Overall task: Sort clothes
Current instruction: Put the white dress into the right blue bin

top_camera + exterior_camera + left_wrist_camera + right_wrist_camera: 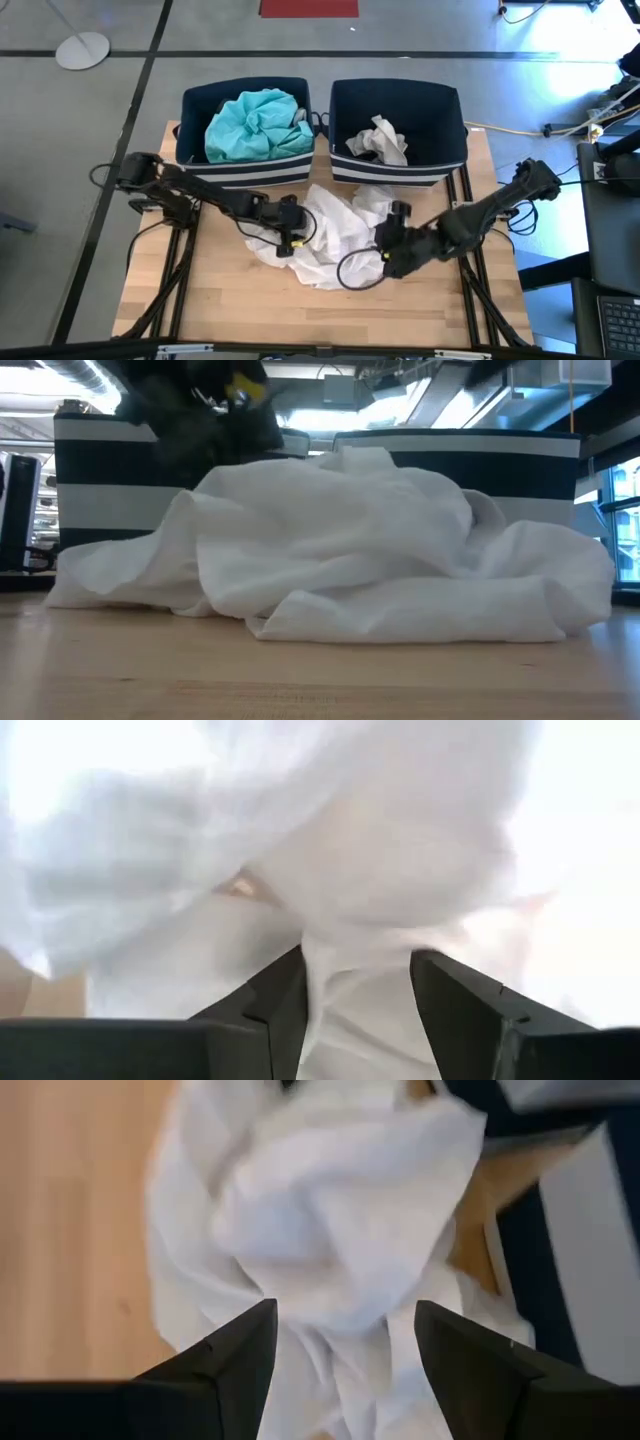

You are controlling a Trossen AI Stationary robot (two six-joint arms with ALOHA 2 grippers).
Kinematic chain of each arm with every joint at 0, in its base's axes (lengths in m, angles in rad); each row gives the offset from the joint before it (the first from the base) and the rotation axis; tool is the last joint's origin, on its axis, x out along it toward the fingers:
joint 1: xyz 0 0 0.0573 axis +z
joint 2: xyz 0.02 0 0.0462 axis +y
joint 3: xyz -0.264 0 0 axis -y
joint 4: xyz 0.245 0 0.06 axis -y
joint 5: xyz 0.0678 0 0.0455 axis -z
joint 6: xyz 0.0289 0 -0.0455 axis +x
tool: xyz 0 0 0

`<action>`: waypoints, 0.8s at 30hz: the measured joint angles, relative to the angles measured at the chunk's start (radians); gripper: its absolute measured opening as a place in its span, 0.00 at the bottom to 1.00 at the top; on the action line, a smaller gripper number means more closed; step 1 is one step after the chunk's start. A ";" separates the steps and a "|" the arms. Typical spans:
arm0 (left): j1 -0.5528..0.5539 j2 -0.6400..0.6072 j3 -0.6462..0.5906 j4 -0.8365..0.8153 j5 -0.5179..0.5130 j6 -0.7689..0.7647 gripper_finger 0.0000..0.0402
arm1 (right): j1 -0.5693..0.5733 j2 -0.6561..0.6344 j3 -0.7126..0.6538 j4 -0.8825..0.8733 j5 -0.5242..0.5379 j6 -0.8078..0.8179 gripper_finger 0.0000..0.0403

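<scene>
We read no writing anywhere. Both pincers, left [291, 240] and right [385, 247], stood apart over the white garment [335, 232] on the desk [250, 300].

White garment [335, 232] crumpled on table, before bins.

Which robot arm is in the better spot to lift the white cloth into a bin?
Probably the right. Both open end effectors straddle the crumpled white fabric garment, but the right one sits below the navy striped fabric bin holding white cloth.
</scene>
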State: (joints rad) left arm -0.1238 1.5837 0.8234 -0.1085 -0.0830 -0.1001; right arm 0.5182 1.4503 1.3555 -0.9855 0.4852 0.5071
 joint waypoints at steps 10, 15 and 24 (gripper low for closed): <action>-0.083 -0.109 -0.041 -0.040 -0.058 -0.006 0.39 | 0.001 0.008 -0.292 0.224 0.151 0.009 0.59; -0.082 -0.109 -0.073 0.001 -0.059 -0.004 0.39 | -0.044 0.008 -0.406 0.494 0.197 -0.122 0.59; -0.079 -0.093 -0.185 0.198 -0.049 -0.064 0.39 | -0.201 0.007 -0.543 0.703 -0.070 -0.191 0.59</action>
State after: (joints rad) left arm -0.2028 1.4903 0.6386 0.0891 -0.1325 -0.1643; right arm 0.3172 1.4574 0.8130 -0.2821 0.4152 0.3161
